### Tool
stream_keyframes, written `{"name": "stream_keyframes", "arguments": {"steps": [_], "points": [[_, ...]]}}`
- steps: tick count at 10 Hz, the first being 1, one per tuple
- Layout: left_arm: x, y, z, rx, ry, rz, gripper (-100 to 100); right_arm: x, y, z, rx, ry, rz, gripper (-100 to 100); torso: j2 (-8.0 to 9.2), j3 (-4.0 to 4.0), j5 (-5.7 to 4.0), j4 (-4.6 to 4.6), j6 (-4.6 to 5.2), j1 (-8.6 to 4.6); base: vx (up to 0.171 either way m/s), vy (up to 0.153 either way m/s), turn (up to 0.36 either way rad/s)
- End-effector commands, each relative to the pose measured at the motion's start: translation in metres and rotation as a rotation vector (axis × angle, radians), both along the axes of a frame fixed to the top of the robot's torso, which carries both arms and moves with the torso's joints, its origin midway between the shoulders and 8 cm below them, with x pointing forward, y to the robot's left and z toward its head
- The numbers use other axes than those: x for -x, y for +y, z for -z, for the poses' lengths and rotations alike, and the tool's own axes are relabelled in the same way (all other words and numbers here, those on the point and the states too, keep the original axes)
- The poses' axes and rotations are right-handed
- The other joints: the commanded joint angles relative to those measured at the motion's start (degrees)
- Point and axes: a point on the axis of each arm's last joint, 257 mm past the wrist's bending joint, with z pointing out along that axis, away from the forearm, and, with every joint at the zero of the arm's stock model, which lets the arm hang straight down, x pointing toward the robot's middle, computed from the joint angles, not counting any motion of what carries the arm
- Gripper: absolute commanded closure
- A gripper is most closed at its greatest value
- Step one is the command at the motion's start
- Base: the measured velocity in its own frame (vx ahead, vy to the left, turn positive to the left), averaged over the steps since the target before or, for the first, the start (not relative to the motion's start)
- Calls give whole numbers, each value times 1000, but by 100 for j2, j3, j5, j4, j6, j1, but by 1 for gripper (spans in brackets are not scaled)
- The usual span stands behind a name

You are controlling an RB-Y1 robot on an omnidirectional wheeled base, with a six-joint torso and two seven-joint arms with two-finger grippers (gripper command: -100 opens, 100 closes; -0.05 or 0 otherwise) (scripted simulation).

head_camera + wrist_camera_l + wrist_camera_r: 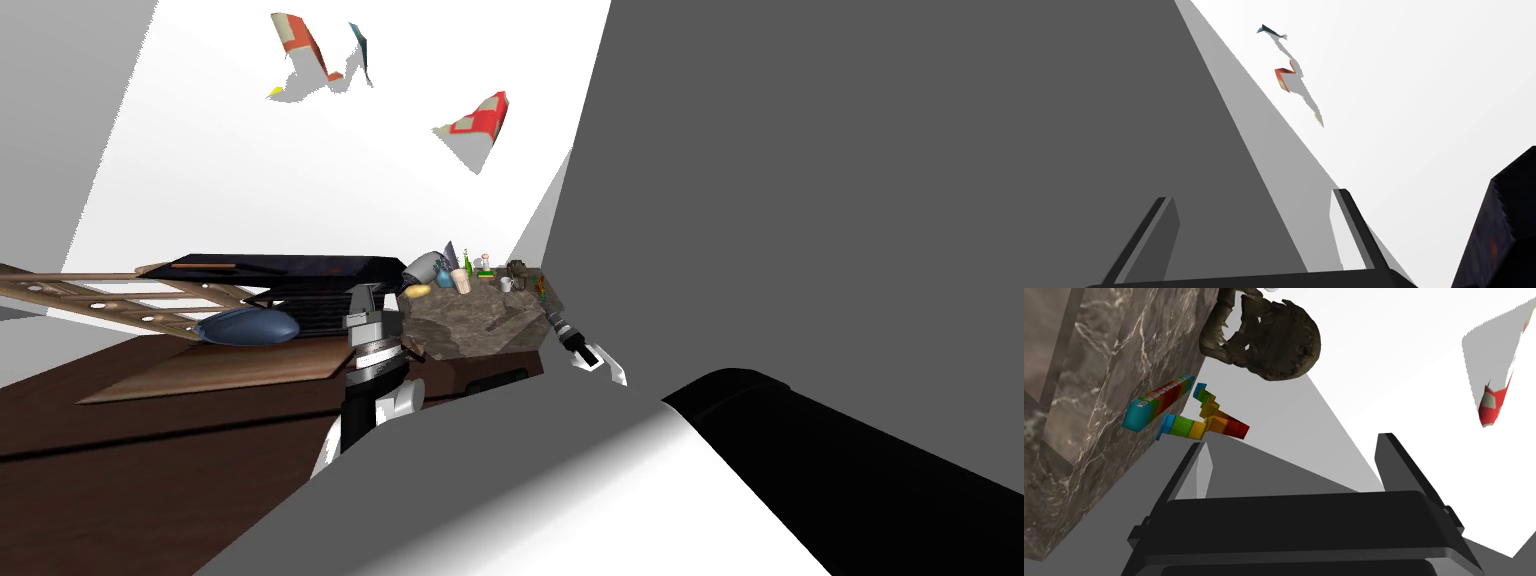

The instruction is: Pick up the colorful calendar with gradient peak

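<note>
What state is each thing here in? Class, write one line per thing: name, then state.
right gripper: open, empty, just short of the calendar.
left gripper: open, empty.
rainbow calendar: ungripped, at the edge of the marble counter.
brown toothed skull: resting on the counter, untouched.
beige cup: upright on the counter.

Left arm (372, 360) black, white-banded; right hand (1291, 440) dark box, grey blade fingers (1200, 472).
</note>
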Motion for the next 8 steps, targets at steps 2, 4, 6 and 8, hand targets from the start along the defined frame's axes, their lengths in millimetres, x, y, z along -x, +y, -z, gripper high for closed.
{"name": "stream_keyframes", "arguments": {"steps": [2,4,6,8], "points": [[0,0,0,0,0,0,0,1,-21,29,101,77,2,-100,-2,-1,1,0,1,3,-11,64,89],[0,0,0,0,0,0,0,5,-50,58,210,161,16,-100,-8,-4,1,-1,1,0,6,66,123],[0,0,0,0,0,0,0,8,-70,71,281,205,21,-100,-11,-6,1,-2,4,-4,7,43,62],[0,0,0,0,0,0,0,10,-91,80,350,243,27,-100,-10,-6,-1,-2,2,-9,6,37,77]]}}
